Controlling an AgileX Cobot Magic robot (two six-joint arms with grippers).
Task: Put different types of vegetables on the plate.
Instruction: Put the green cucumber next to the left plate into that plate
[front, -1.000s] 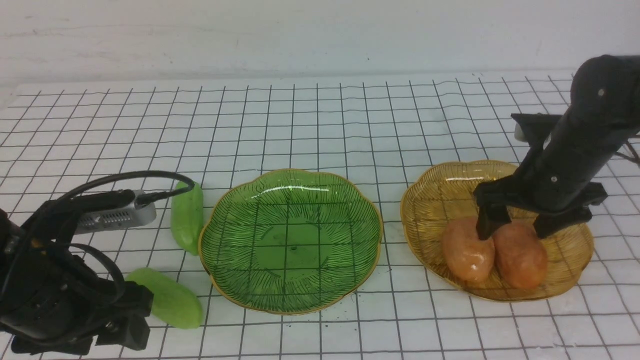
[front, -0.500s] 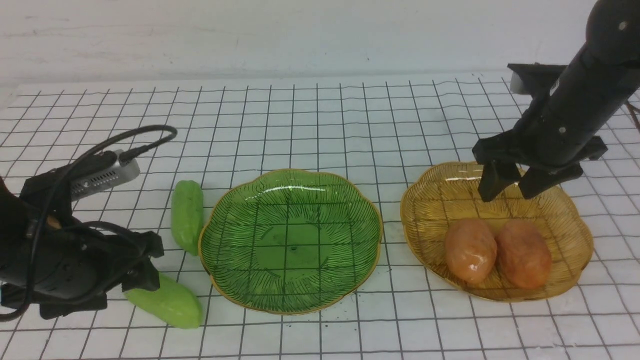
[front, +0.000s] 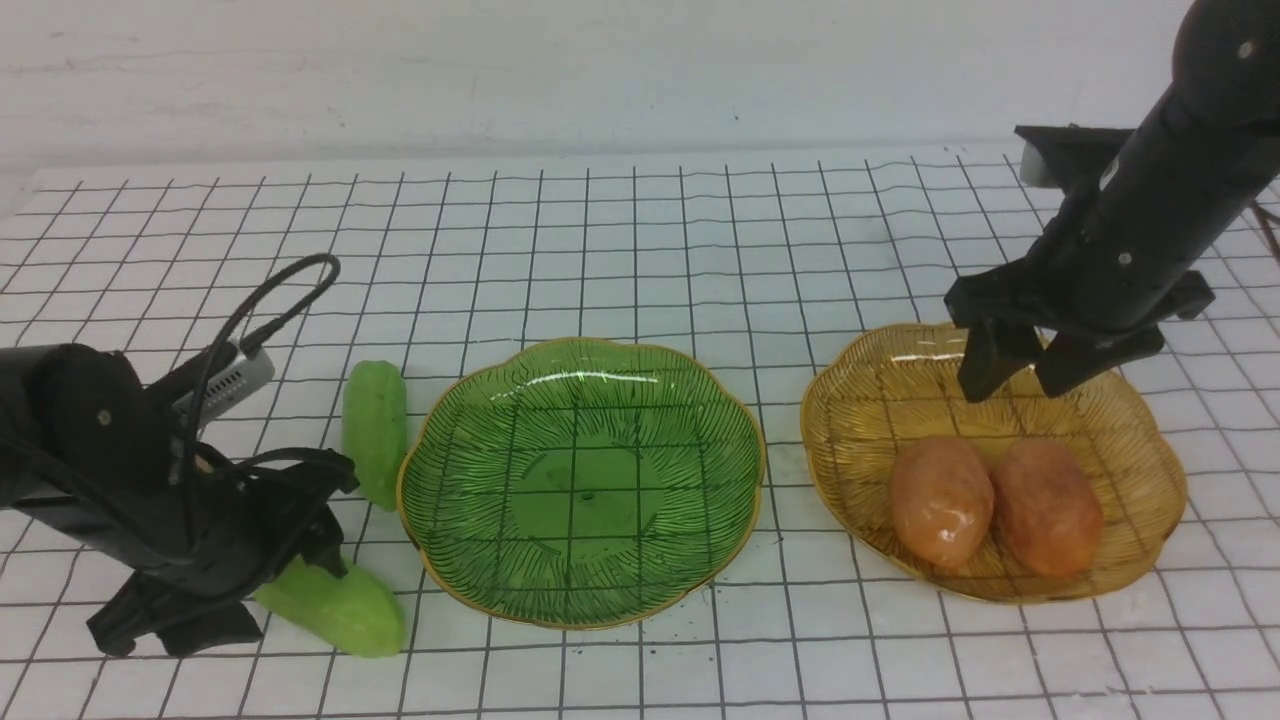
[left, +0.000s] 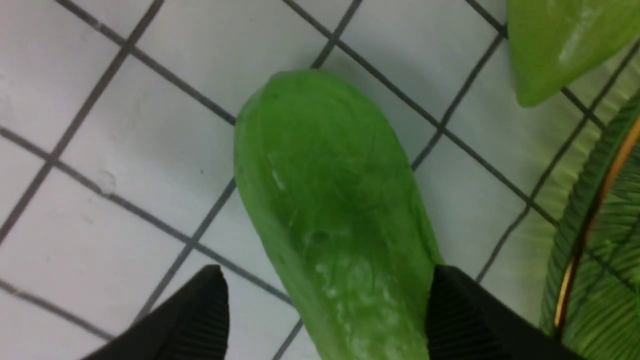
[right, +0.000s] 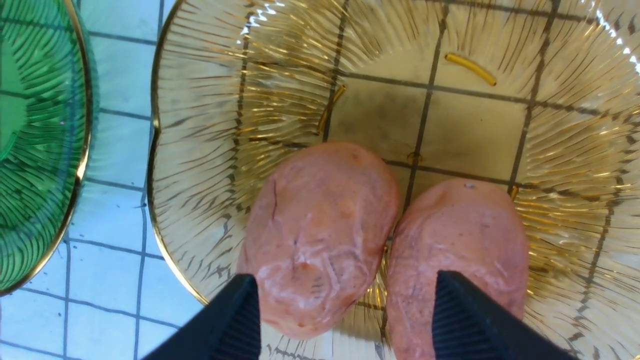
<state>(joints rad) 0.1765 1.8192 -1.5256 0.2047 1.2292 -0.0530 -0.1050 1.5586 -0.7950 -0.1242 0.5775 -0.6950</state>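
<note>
Gridded table (front: 640, 250): cucumber (left: 325, 190) sits inside left pincer (left: 327, 272).

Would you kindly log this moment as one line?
left gripper: open, astride near pod on table | right gripper: open above amber dish | potatoes in it | green dish: empty, far pod beside it

Two green pods (front: 374, 432) on table (front: 640, 250), orange potatoes (front: 940, 500) in amber dish (front: 1130, 430)

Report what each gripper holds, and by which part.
Nothing is held. The left gripper stands open astride one end of the near light-green tapered pod, which lies on the table. The right gripper hangs open and empty above the amber glass dish.
</note>
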